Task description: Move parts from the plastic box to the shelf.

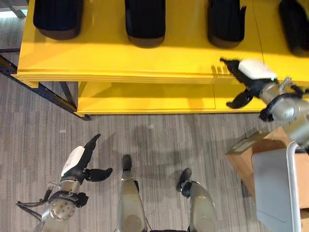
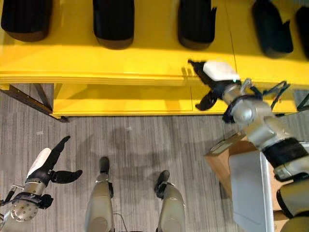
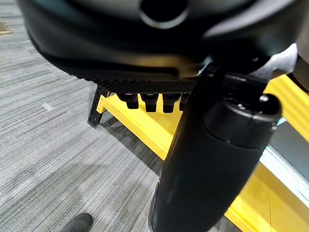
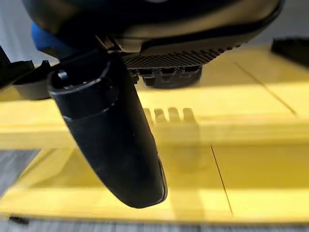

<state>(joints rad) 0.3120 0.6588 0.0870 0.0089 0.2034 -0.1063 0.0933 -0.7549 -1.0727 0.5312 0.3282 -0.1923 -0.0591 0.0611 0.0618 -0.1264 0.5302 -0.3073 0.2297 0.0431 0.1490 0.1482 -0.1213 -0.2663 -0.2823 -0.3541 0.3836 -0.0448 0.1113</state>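
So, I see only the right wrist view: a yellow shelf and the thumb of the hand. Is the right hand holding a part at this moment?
Observer: No. From the head views, the right hand is open over the front edge of the yellow shelf, with nothing in it.
Operator: And are there parts on the shelf?
Observer: Yes. A row of black parts stands along its top. The nearest part lies just beyond the fingers and is not touched.
Operator: Where is the left hand?
Observer: The left hand is open too. It hangs low over the grey floor, apart from the shelf.
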